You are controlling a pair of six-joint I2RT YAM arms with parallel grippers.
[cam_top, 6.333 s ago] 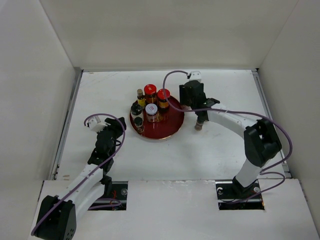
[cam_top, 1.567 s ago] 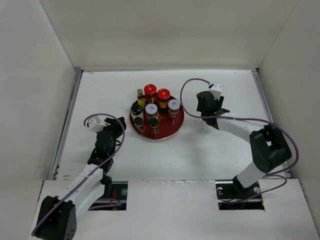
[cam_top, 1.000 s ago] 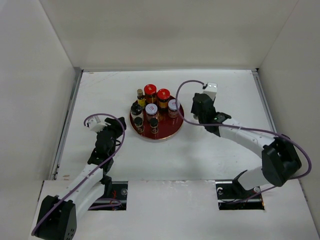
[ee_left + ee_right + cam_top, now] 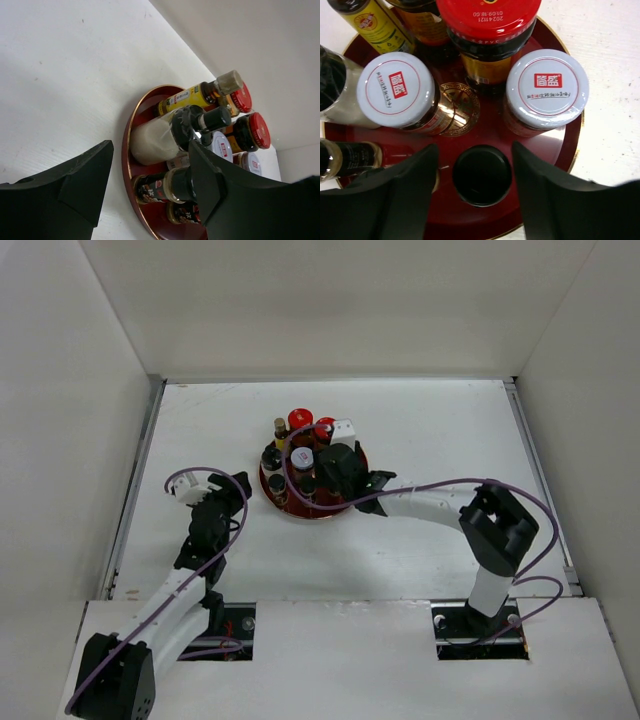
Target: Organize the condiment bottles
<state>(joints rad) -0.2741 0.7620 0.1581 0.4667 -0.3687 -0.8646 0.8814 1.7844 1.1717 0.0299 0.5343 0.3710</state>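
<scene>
Right arm: swung in from the bench (image 4: 430,425) right of the red tray (image 4: 285,509), now above the tray's right half.
Right tool (image 4: 474,150): fingers apart, straddling a black-capped bottle (image 4: 481,175) near the tray's front rim, not clamped on it.
Condiment bottles (image 4: 300,454): clustered upright on the tray, two white-lidded jars (image 4: 396,89) flanking its gold centre.
Left tool (image 4: 232,490): fingers apart, empty, just left of the tray.

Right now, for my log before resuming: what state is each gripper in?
Left gripper: open, empty.
Right gripper: open above the black-capped bottle, not gripping it.
</scene>
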